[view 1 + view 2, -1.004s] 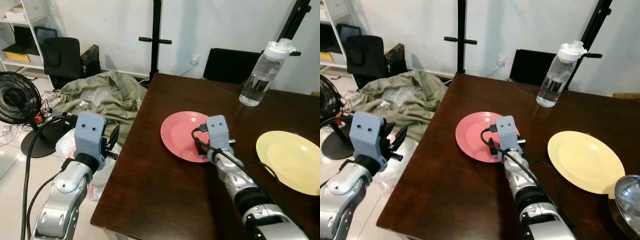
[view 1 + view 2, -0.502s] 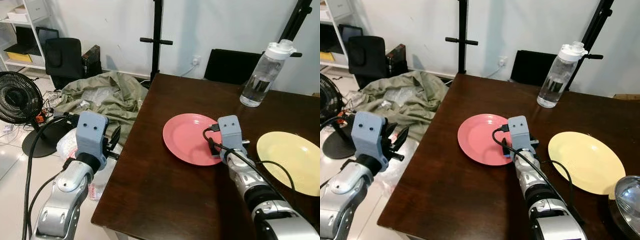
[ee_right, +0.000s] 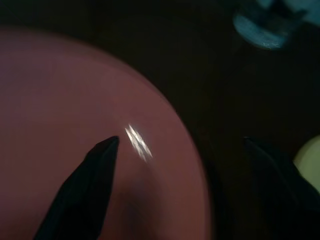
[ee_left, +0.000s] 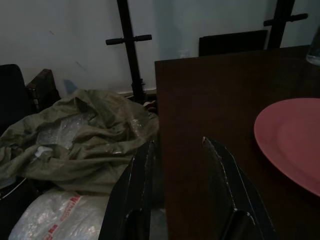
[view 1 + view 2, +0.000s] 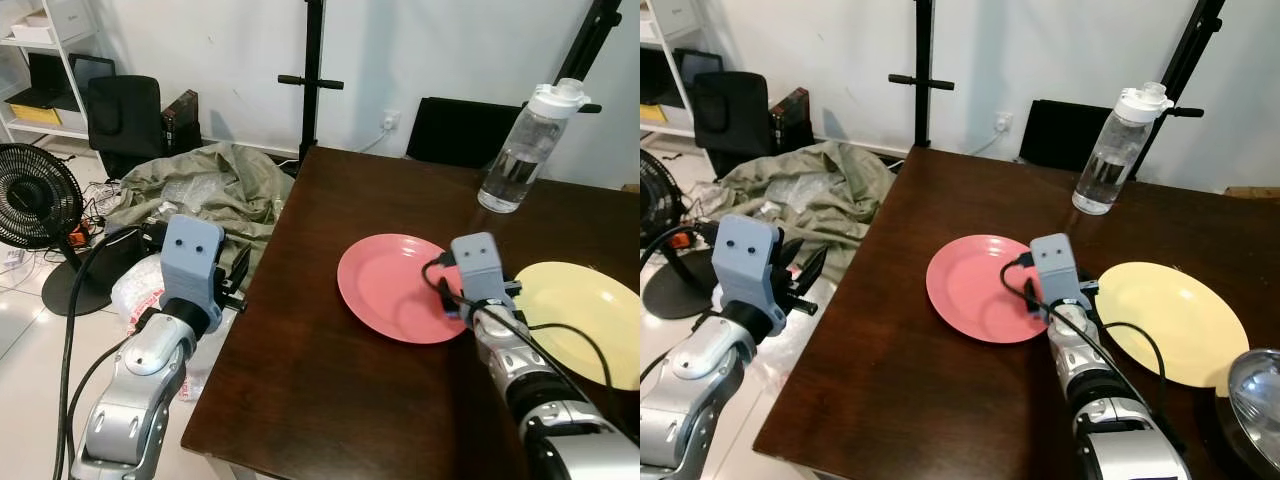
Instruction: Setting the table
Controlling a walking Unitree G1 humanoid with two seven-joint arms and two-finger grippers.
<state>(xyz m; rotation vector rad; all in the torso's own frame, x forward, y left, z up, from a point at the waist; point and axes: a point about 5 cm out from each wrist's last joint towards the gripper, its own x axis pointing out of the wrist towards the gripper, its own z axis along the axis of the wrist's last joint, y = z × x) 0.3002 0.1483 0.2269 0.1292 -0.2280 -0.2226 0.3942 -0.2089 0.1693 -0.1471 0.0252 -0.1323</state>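
Observation:
A pink plate lies flat on the dark wooden table, just left of a yellow plate. My right gripper is at the pink plate's right rim and stands open. One finger is over the plate's inside and the other is over the table beyond the rim. Its grey wrist block hides the fingertips from the head views. My left gripper hangs open and empty off the table's left edge.
A clear water bottle stands at the table's far side, and a metal bowl sits at the near right. On the floor to the left are a green cloth heap, a black fan, and a plastic bag. A black stand rises behind the table.
The pink plate has slid right toward the yellow plate, together with my right gripper. My left arm has drifted slightly right, closer to the table's edge.

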